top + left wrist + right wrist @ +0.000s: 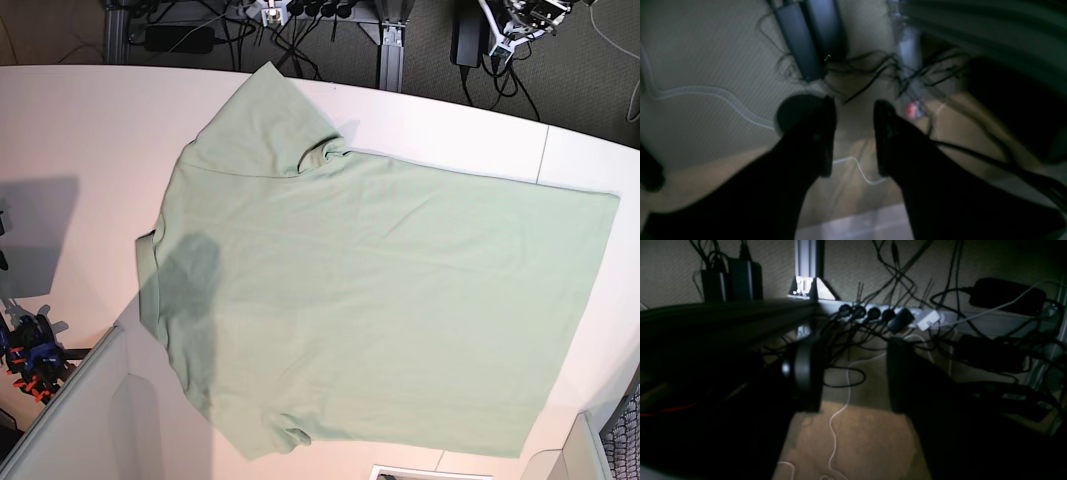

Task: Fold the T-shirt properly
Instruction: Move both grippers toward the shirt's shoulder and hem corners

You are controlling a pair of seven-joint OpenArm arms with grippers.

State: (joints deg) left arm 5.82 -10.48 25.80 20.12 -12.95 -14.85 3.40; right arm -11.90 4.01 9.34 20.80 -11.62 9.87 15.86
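T-shirt: soft matt cloth, pale sage, lightly creased, centre of the base view. Table under it: smooth white, faintly glossy. My left gripper: matt black fingers, plastic by the look. My right gripper: likewise dull black. Frame post, upper middle of the right wrist view: bare brushed metal. Cables: smooth plastic sheathing, white and black. Floor: ribbed, matt carpet.
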